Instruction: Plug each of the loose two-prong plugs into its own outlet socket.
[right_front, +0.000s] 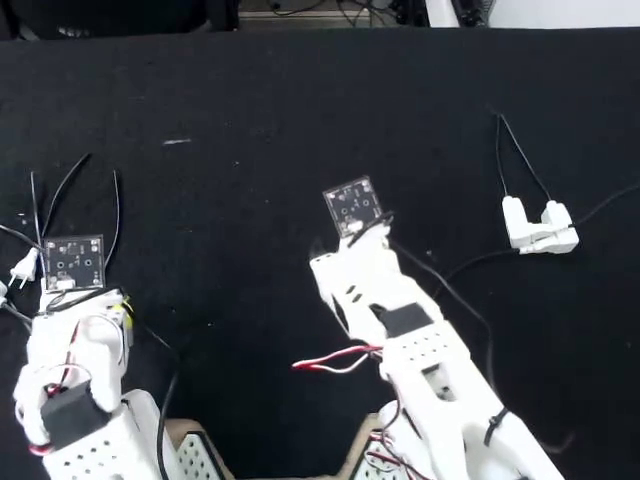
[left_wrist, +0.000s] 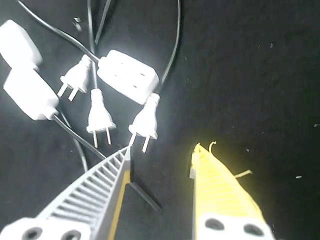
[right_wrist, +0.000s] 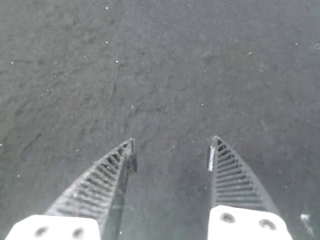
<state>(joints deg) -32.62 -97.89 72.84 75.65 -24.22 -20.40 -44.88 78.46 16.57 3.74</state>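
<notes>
— Which step is taken to be in hand?

— A pick, it is judged; two plugs are already seated at the right of the table. Three two-prong plugs are seen with bare prongs around the white outlet block (left_wrist: 129, 76): the nearest plug (left_wrist: 145, 122) with its cord end touching one end of the block; the middle plug (left_wrist: 100, 119) just beside the block; the third plug (left_wrist: 76, 80) just beside the block's opposite end.

— And how are the tools found?

— The left tool (left_wrist: 161, 152) is partly open and nothing is held in it; it is placed near the block, on the prong side of the nearest plug, with its grey fingertip (left_wrist: 124, 155) just short of those prongs. The right tool (right_wrist: 171, 150) is likewise parted and empty; it is held over bare table (right_wrist: 150, 60), well apart from the block.

— What is called for by the next move?

— The nearest plug would best be taken by its white body, not by its prongs; the left tool is offset to one side of it, so a small shift across would be needed before closing. The prongs are pointed away from the block, so the plug must be turned about before it can be lined up with a pair of slots; the block looks light and may slide when pushed, so it may need to be steadied by the right tool.
</notes>
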